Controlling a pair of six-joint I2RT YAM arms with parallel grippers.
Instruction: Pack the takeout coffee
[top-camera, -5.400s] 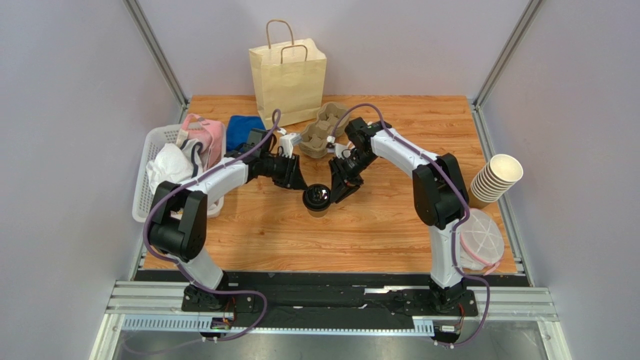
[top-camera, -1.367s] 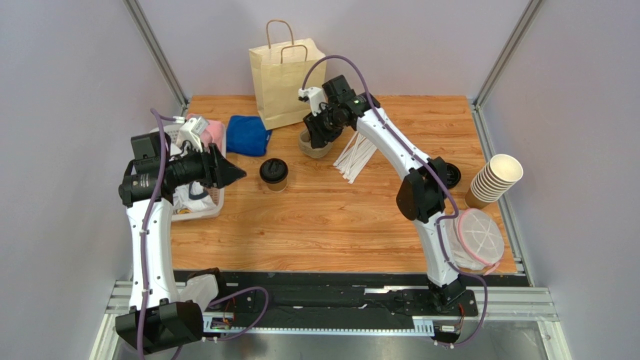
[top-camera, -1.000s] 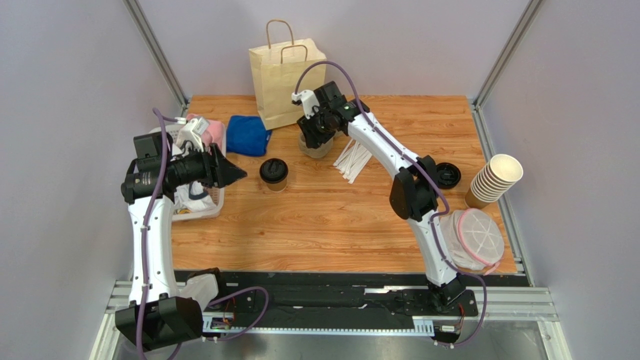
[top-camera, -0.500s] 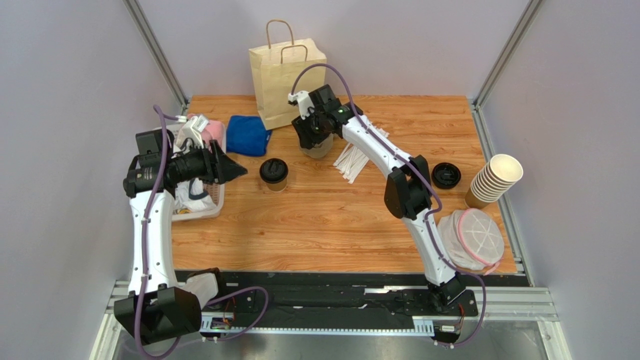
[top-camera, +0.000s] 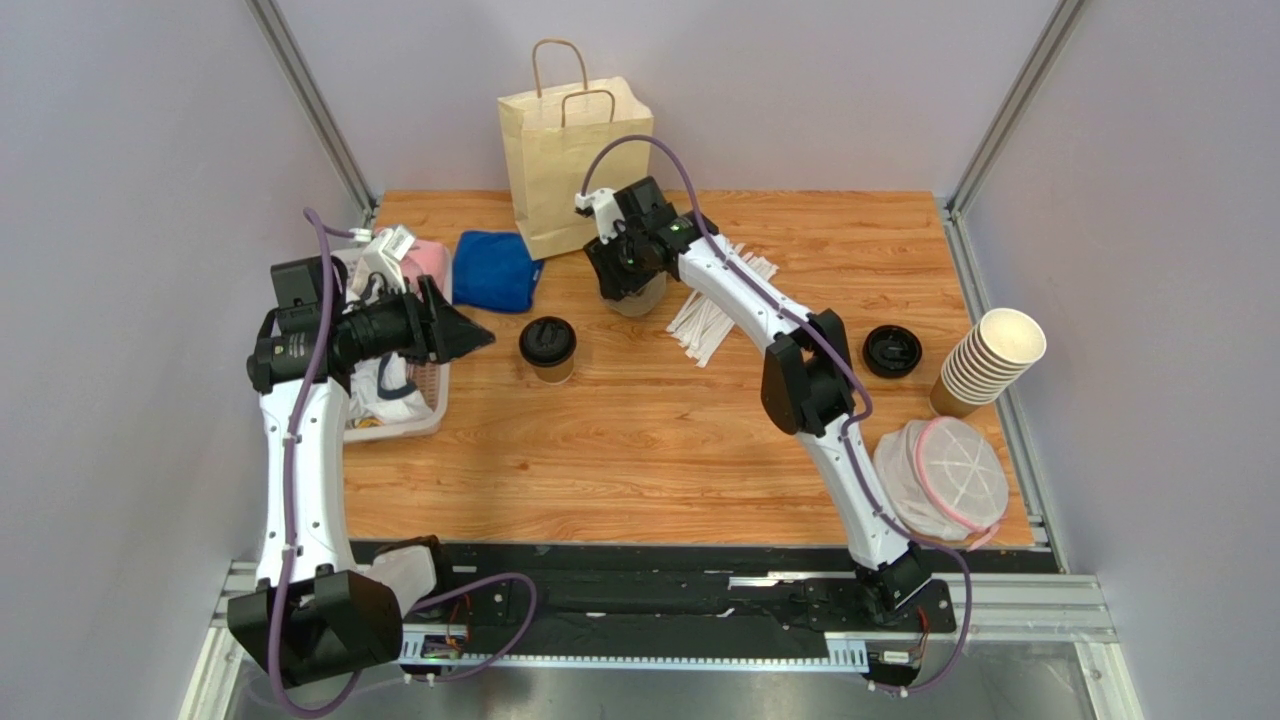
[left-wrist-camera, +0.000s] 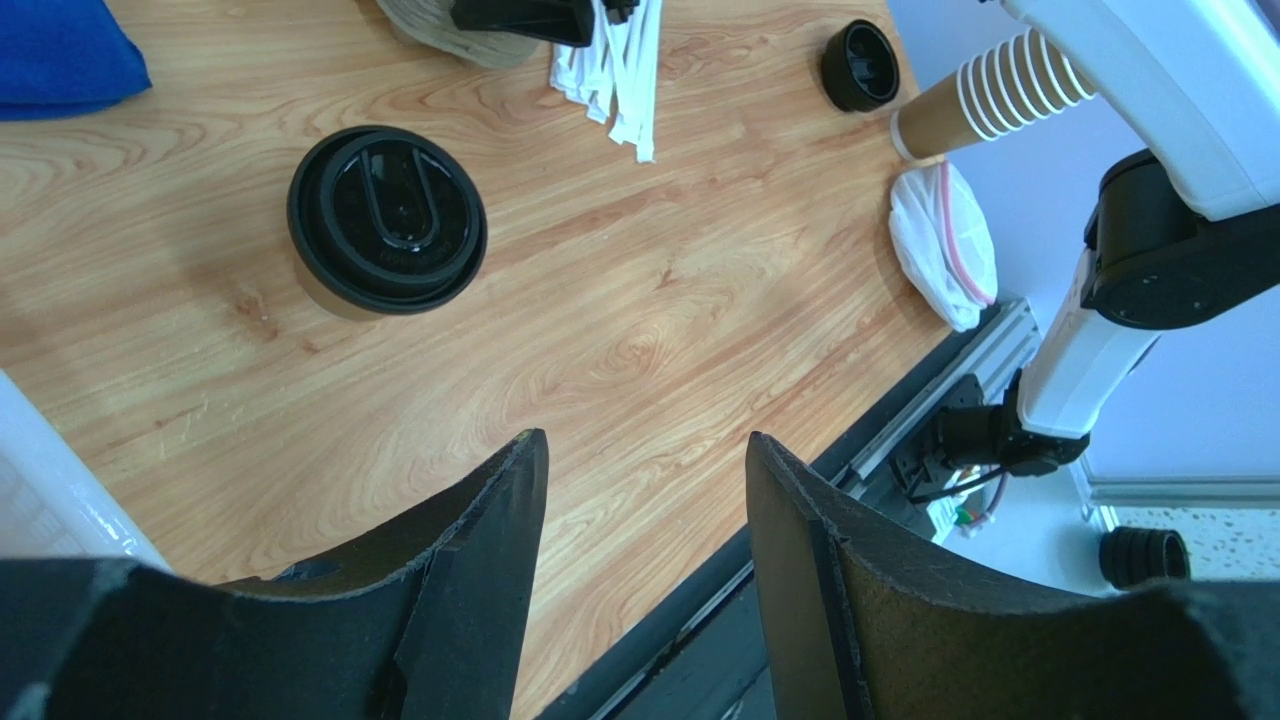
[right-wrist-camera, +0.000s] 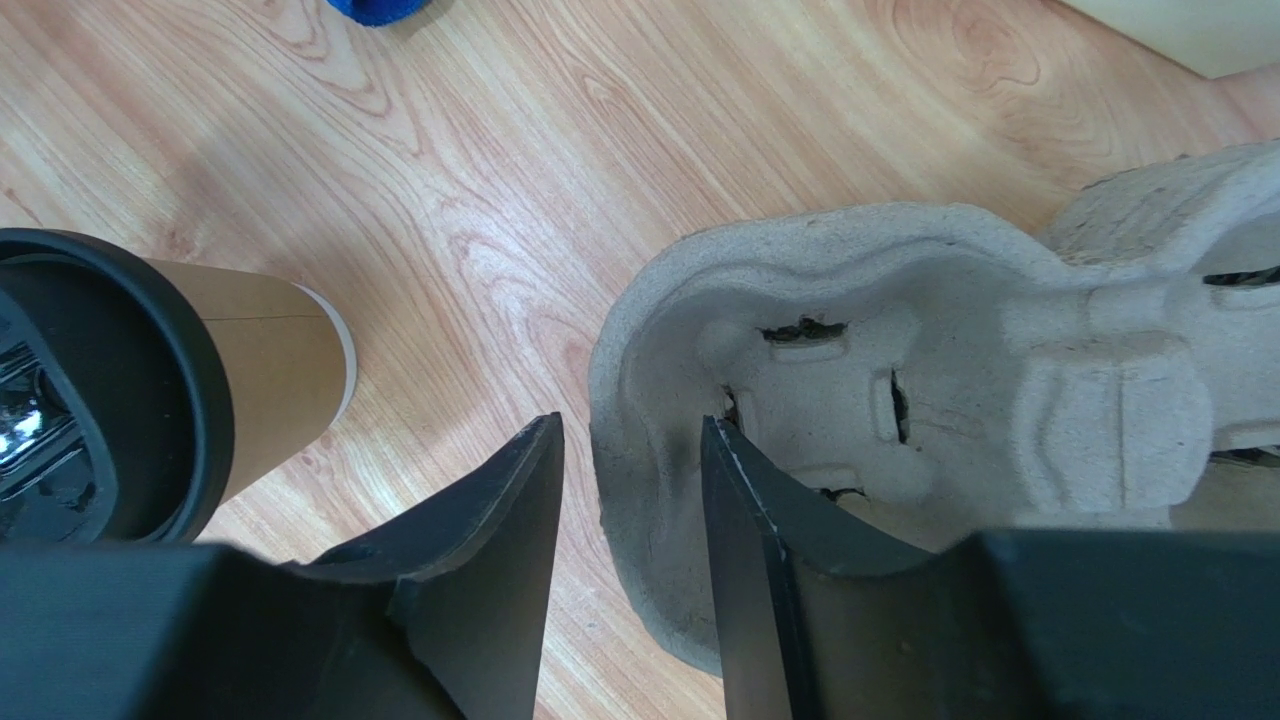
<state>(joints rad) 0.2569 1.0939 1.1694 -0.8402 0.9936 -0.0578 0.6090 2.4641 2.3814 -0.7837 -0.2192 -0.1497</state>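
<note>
Wood tabletop (top-camera: 676, 435) inside grey booth walls, paper bag (top-camera: 576, 168) standing upright at the back, mouth facing up. Takeout coffee (top-camera: 547, 345) standing upright in front of the bag, lid on, well apart from it, touching nothing. Pulp cup carrier (right-wrist-camera: 932, 405) lying just in front of the bag's right corner, wells facing up and empty.

Right gripper (right-wrist-camera: 631, 435) reaching down at the carrier rim on the side away from the bag. Jaws partly apart and straddling the rim wall, one finger outside, the other over the well. Not showing whether pinching or only bracketing. Left gripper (left-wrist-camera: 643, 450) hovering in front of the bag and off to its left, jaws partly open, holding nothing, pointing toward the coffee.

Probably securing the carrier as a seat for the coffee before bagging. Doing it well likely meaning:
- Closing squarely across the rim wall and biting deep enough, soft pulp looking prone to tearing or folding.
- Keeping the carrier flat while shifting it away from the bag, and going slowly.
- Avoiding bumping the bag, which looks light and easy to tip.
- Avoiding sweeping the white stirrers (top-camera: 706, 315) lying in front of the bag on its right.
- Taking the coffee by the paper wall below the lid, squeezing gently and keeping it vertical.
</note>
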